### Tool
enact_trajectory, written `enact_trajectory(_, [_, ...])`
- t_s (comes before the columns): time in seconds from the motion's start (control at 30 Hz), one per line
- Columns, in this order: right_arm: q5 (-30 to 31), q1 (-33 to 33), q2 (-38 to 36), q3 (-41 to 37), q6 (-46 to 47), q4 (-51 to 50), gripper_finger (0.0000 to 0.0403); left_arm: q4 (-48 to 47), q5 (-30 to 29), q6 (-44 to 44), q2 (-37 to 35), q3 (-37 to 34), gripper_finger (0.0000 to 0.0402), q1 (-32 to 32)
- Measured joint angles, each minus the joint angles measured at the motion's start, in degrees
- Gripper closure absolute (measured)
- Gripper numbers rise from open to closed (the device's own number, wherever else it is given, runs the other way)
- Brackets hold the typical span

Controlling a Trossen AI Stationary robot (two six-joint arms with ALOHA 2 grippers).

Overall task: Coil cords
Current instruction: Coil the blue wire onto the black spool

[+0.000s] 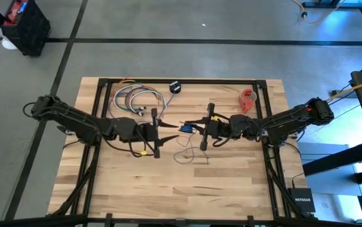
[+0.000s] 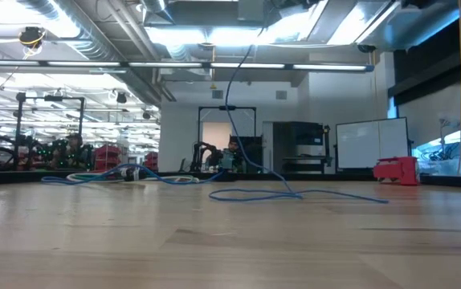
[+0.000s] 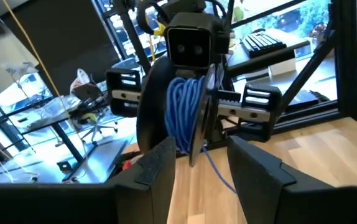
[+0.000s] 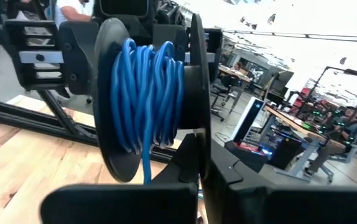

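Gripping the black spool [image 4: 106, 134] by its rim, the right gripper [image 4: 200, 169] is pinched tight at table centre. The cord [image 4: 144, 93] is wound on the spool, its tail trailing toward 5 o'clock. The left gripper [image 3: 198, 157] faces the spool, jaws apart. A black box [image 1: 302, 200] at 4 o'clock reads NETGEAR.

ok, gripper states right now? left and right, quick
Left gripper: open, holding nothing, facing the blue cord wound on the black spool.
Right gripper: shut on the black spool.
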Motion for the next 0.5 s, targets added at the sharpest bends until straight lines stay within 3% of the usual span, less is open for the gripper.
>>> enact_trajectory(0.23, [-1.2,0.0,0.1,0.0,0.0,0.0,0.0402,2.7,0.6,0.1,1.8,0.0,0.0270,0.9])
enact_trajectory(0.5, [-1.0,0.0,0.1,0.0,0.0,0.2,0.0398,3.7,3.2,0.0,2.0,0.0,0.0376,1.5])
